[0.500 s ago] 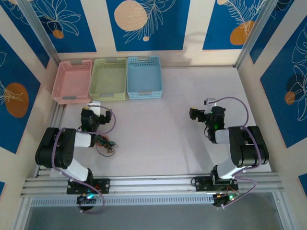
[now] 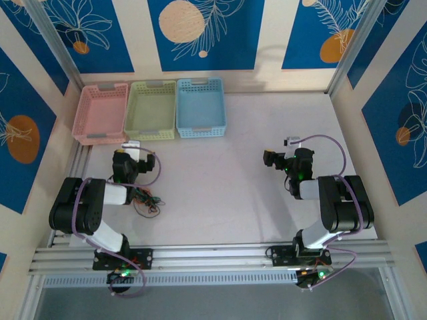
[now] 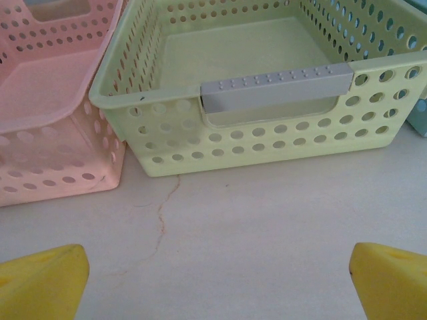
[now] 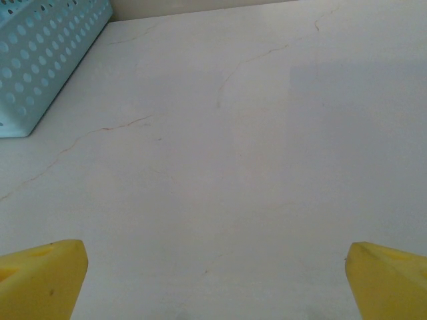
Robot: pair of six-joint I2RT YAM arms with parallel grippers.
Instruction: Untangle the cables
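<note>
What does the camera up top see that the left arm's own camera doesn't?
From above: the tangle of cables lying on the table, and the right gripper across from it. From the left wrist: the left gripper with its yellow fingertips spread wide, and a thin crack in the tabletop. Both: the pink basket and the green basket.

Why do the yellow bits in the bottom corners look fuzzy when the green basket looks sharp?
Left wrist view: the yellow fingertips sit close to the lens, so they look soft, while the green basket is crisp. Right wrist view: same soft fingertips, plus a faint shadow on the table. Top view: evenly lit, cables tiny.
</note>
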